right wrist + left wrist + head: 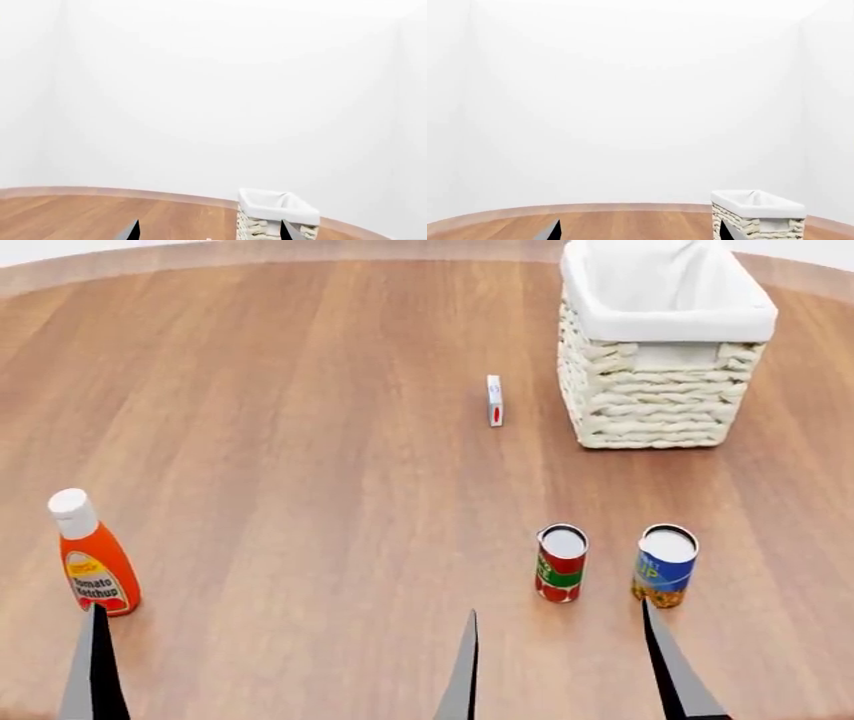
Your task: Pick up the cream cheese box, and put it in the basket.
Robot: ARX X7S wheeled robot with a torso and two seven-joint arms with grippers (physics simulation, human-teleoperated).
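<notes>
The cream cheese box [495, 400], small, thin and white with red and blue marks, stands on edge on the wooden table, just left of the basket [654, 400]. The basket is woven wicker with a white liner and stands at the far right; it also shows in the left wrist view [754, 222] and the right wrist view [263, 225]. My right gripper [567, 680] is open and empty at the near edge, behind the two cans and far from the box. My left gripper [640, 235] is open and empty; in the head view only one of its fingers [94, 670] shows, at the near left.
A tomato ketchup bottle [94, 560] stands at the near left, close to my left finger. A red-green can [562, 562] and a blue-yellow can [665, 565] stand side by side in front of my right gripper. The round table [294, 440] ends beyond the basket.
</notes>
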